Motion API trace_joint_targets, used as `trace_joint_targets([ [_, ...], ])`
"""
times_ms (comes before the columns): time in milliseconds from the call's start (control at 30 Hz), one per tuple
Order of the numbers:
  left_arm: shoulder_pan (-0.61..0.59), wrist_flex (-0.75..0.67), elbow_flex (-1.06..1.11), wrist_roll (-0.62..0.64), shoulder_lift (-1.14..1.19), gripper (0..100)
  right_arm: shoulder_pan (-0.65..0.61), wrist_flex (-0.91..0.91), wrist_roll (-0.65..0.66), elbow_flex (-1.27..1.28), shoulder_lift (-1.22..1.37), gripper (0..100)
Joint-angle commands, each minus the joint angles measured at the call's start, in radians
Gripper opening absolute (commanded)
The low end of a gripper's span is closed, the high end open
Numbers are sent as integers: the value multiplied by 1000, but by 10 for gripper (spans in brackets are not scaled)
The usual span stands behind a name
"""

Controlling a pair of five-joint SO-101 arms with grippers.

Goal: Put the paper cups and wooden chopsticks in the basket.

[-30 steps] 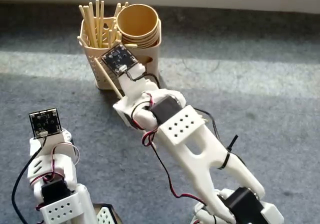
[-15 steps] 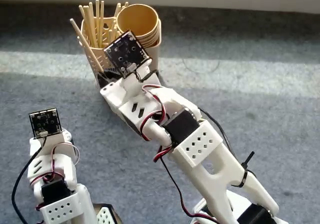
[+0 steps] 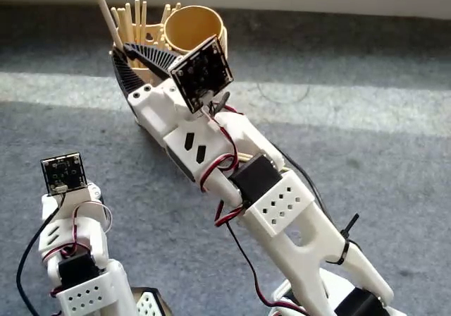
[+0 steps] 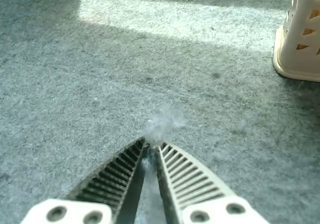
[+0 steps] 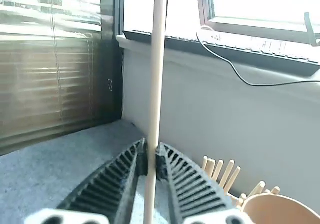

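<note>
Gripping a chopstick (image 5: 157, 59) above the basket (image 4: 300, 44) — right fingers (image 5: 125, 176) raised — left fingers (image 4: 182, 174) closed.

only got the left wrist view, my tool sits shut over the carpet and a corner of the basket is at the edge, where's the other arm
Observer: The right tool is shut on one wooden chopstick, held up at the top of the basket.
Operator: ok, anything in the basket already
Observer: Yes, a stack of paper cups stands inside it.
</note>
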Motion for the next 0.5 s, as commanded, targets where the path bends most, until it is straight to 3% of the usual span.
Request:
trace_joint_targets([
  [0, 16, -18, 19, -9, -15, 17, -4, -87, -3, -2, -24, 5],
  [333, 16, -18, 19, -9, -15, 17, 125, -599, -6, 27, 234, 5],
  [467, 16, -18, 19, -9, -15, 17, 148, -725, -5, 27, 331, 5],
])
